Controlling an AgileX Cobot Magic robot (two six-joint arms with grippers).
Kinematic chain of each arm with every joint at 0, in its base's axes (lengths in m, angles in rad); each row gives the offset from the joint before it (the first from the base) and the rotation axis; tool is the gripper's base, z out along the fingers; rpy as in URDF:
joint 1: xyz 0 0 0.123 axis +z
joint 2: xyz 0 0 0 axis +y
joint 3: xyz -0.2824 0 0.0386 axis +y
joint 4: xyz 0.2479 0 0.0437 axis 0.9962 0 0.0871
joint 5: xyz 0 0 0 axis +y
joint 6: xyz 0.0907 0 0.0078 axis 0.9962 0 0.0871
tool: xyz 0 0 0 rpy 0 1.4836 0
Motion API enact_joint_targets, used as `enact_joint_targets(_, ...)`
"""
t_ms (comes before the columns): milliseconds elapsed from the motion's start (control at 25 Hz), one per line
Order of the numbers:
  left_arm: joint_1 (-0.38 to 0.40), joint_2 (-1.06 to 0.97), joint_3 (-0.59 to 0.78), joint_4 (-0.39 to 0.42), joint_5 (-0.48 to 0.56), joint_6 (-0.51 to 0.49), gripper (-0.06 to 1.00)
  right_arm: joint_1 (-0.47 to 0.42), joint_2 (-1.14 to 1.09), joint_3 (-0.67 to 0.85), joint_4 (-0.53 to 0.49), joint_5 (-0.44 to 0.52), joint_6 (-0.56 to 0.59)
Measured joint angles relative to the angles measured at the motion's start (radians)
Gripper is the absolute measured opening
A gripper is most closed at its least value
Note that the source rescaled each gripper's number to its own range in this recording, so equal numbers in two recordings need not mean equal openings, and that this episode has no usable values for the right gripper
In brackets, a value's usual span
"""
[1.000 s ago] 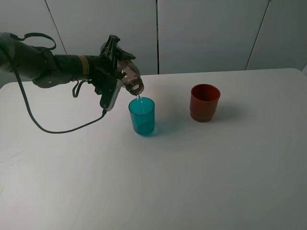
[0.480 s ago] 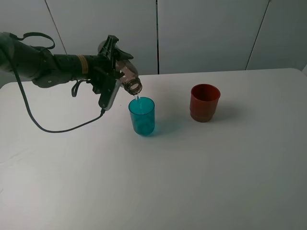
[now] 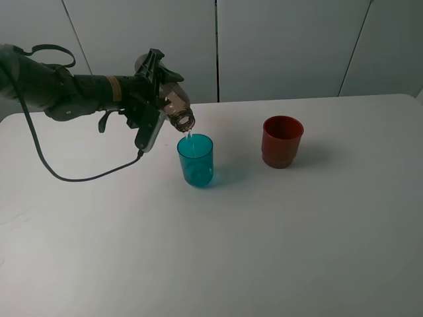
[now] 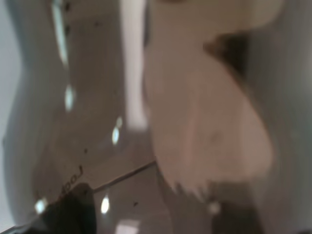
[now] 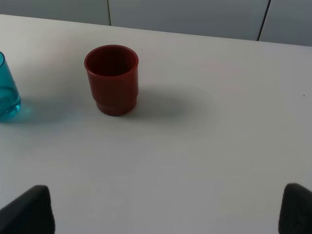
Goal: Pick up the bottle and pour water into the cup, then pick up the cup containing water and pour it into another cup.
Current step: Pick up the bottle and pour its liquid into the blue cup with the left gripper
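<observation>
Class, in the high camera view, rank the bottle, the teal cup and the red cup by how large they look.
1. red cup: widest.
2. teal cup: about as tall but slimmer, so it's a close call.
Unranked: bottle. It is tilted, and the left end effector hides much of it.

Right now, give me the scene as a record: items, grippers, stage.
bottle: tilted, mouth down over the teal cup
teal cup: upright on the table, below the bottle mouth
stream: thin, appears to fall into the teal cup
red cup: upright, apart from the teal cup, untouched
left gripper: shut on bottle
right gripper: open, holds nothing, faces the red cup
stage: first pour under way; teal-to-red pour not yet begun
</observation>
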Motion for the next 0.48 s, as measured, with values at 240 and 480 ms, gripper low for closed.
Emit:
enact_joint_targets(240, 0.000, 0.000, 0.000, 0.000, 0.000, 0.008, 0.01, 0.000, 0.000, 0.000, 0.000, 0.000, 0.000)
enact_joint_targets(480, 0.000, 0.000, 0.000, 0.000, 0.000, 0.018, 0.01, 0.000, 0.000, 0.000, 0.000, 0.000, 0.000)
